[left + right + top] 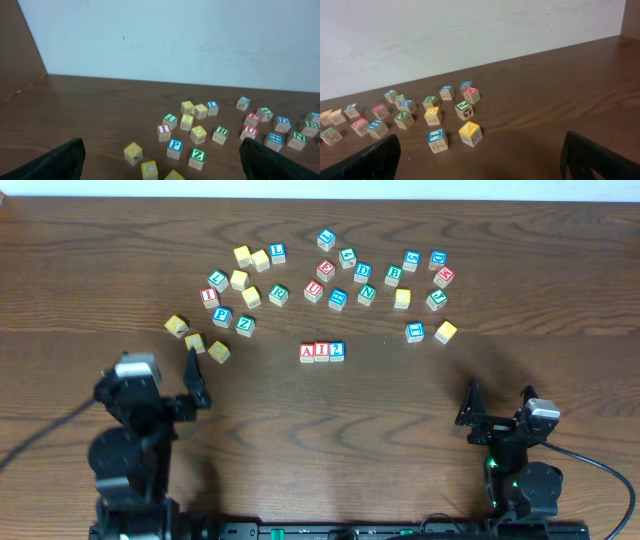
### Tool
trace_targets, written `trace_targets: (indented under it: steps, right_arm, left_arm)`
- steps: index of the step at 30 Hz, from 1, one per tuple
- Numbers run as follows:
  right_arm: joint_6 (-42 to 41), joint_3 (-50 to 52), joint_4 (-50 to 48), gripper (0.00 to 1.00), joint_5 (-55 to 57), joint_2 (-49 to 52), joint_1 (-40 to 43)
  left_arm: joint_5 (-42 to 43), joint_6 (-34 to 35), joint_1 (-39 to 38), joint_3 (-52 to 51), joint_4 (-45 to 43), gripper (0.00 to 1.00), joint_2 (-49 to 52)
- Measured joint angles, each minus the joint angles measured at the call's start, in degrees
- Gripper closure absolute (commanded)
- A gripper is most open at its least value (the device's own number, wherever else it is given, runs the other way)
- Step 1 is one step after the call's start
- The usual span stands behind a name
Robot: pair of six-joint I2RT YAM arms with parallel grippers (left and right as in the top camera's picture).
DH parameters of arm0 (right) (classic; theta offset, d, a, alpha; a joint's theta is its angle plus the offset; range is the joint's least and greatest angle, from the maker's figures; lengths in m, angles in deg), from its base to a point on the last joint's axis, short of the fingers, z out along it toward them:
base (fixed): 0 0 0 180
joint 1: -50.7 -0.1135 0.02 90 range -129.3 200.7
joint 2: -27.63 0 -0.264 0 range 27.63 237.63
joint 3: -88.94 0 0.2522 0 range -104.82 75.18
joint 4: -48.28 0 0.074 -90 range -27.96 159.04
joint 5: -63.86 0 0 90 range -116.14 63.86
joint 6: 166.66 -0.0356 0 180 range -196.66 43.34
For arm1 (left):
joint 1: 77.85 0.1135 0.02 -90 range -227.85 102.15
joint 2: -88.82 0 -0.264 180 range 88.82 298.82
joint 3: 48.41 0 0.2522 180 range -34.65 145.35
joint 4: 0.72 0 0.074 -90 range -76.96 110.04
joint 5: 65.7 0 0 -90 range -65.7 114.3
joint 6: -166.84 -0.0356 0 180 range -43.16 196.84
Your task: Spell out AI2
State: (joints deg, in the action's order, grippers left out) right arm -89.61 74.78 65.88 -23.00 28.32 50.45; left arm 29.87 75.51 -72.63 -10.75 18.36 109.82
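Observation:
Three blocks stand side by side in a row at the table's middle: a red A (307, 352), a red I (322, 351) and a blue 2 (337, 350). My left gripper (196, 375) is open and empty at the near left, close to several yellow blocks (194, 341). In the left wrist view its fingers (160, 160) frame a yellow block (133, 152), a blue P (174, 148) and a green Z (197, 157). My right gripper (497, 402) is open and empty at the near right, well short of the blocks. Its wrist view (480, 157) shows a blue block and a yellow block between the fingers.
Many loose letter blocks lie scattered across the far half of the table, a left cluster (243, 280) and a right cluster (390, 275). A blue block (437, 139) and a yellow block (470, 133) lie nearest the right gripper. A pale wall stands behind.

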Motion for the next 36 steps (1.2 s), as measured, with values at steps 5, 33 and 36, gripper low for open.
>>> trace_targets:
  steps: [5, 33, 36]
  right_arm:
    - [0.00, 0.00, -0.02, 0.01, -0.07, 0.00, 0.00]
    - [0.00, 0.00, 0.00, 0.01, -0.13, 0.00, 0.00]
    - [0.00, 0.00, 0.00, 0.01, -0.13, 0.00, 0.00]
  left_arm:
    - [0.04, 0.00, 0.00, -9.05, -1.11, 0.02, -9.46]
    - [0.02, -4.04, -0.02, -22.88, -4.68, 0.02, -20.35]
    - [-0.17, -4.74, -0.02, -22.86, -4.11, 0.02, -20.41]
